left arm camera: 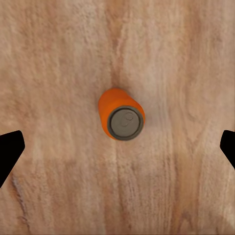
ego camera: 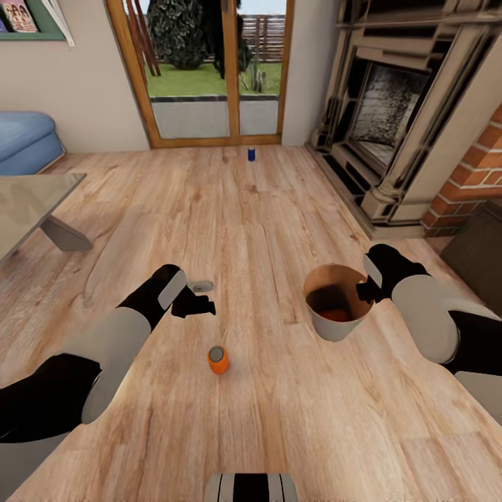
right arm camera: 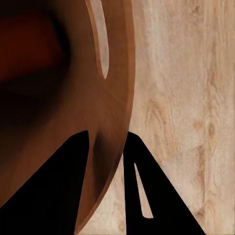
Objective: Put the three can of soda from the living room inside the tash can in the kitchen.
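room: I'm in the living room, wood floor point(ego camera: 265, 209), fireplace point(ego camera: 390, 104) at the right wall, glass doors point(ego camera: 209, 70) at the far end, bit of blue sofa point(ego camera: 24, 143) far left, glass low table point(ego camera: 31, 202) at the left edge of the head view

left claw point(ego camera: 203, 305): hanging above the floor, fingers wide apart, nothing in it. On the left wrist cam I just see the two black tips point(left arm camera: 10, 147) at the sides w/ the can between them but farther down

orange can point(ego camera: 218, 360): upright on the floor, near me, a bit to the right of the left claw, grey top facing up. Wrist cam looks straight down on it point(left arm camera: 121, 114)

blue can point(ego camera: 252, 154): way off, upright on the floor just in front of the glass doors

3rd can: smth orange sits in the bottom of the bin point(ego camera: 336, 314), prob a can but can't tell for sure

trash can point(ego camera: 328, 328): held off to my right, tilted a bit, brown inside, pale outside

right claw point(ego camera: 362, 291): clamped on the bin's rim, one finger point(right arm camera: 63, 186) inside the wall and one outside on the right wrist cam point(right arm camera: 105, 98)
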{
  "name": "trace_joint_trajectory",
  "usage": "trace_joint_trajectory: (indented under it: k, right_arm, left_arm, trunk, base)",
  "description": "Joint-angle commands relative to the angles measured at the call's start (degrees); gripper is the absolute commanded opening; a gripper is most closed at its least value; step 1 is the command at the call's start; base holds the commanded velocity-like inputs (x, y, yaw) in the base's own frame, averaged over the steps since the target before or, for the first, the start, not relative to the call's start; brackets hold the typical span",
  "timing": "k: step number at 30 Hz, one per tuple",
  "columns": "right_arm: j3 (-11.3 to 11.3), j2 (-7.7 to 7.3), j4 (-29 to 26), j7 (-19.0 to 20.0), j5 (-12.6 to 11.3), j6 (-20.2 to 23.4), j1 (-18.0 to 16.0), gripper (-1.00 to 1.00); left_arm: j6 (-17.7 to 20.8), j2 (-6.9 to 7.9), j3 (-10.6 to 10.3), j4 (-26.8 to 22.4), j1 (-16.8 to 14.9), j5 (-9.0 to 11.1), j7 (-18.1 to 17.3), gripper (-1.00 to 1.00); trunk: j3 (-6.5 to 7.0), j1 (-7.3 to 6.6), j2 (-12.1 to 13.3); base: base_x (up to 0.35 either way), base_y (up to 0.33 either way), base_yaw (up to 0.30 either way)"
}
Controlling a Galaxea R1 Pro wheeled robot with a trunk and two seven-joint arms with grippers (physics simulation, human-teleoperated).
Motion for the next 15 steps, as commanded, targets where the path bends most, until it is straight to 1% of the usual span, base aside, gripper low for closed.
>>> trace_joint_trajectory:
  k: [1, 7, 15]
  right_arm:
    - [0.3, 0.05, 0.0, 0.1, 0.6, 0.1, 0.0, -1.00]
    - [0.3, 0.25, 0.0, 0.1, 0.7, 0.1, 0.0, -1.00]
    - [0.4, 0.47, 0.8, 0.1, 0.7, 0.1, 0.0, -1.00]
  left_arm:
    - [0.0, -0.04, 0.0, 0.0, 0.0, 0.0, 0.0, 1.00]
    - [0.0, -0.47, 0.0, -0.2, 0.0, 0.0, 0.0, 1.00]
    - [0.0, -0.55, -0.1, -0.1, 0.1, -0.1, 0.1, 1.00]
  trunk:
    - [-0.22, 0.01, 0.0]
    - [-1.55, 0.16, -0.1]
    - [-1.55, 0.16, -0.1]
  base:
    - [0.000, 0.000, 0.000]
    - [0.000, 0.000, 0.000]
    - [0.000, 0.000, 0.000]
